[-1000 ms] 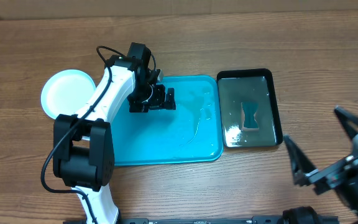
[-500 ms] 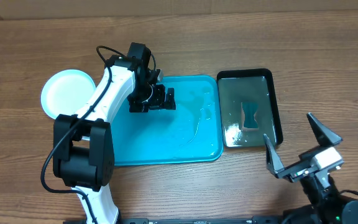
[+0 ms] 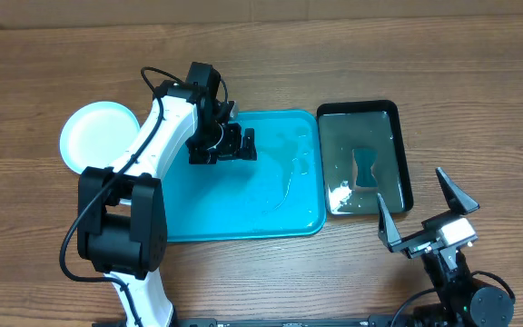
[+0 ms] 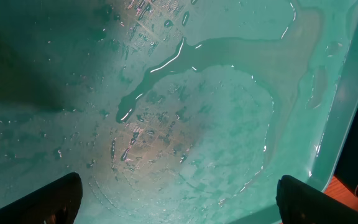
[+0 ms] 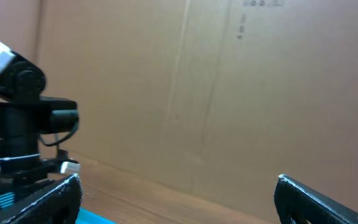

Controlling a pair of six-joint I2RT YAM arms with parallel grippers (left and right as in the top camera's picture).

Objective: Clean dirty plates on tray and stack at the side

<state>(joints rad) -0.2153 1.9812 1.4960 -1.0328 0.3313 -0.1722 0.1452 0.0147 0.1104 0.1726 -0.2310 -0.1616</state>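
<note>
Broadly, a wooden table (image 3: 479, 54) fills the overhead view, and on it, a little left of centre, lies the teal tray (image 3: 243, 213), its long side running left to right. The tray's floor is wet: the left wrist view shows a film of water with curling puddle edges and droplets across the teal surface (image 4: 185, 112), and the rim rising at the right. The left arm (image 3: 152, 145), white with black joints, reaches from the near edge of the table up over the tray's left end. Just beside the tray's right rim, close to it but whether touching cannot be told, stands a black basin (image 3: 404, 150) holding water, with a dark teal hourglass-shaped object (image 3: 364, 170) in it that is too dim to identify. On the table just left of the tray sits a round white plate (image 3: 89, 136), its right edge hidden under the arm; only this one of the dirty plates shows, and whether others lie beneath it cannot be told. The left gripper (image 3: 241, 143) hangs over the tray's upper left part with its fingers spread wide and nothing between them, each tip at a bottom corner of its wrist view (image 4: 179, 202). The right gripper (image 3: 420, 213) is off the tray, near the table's front edge below the basin, fingers likewise parted and empty, and its camera faces a brown cardboard wall (image 5: 229, 93).
</note>
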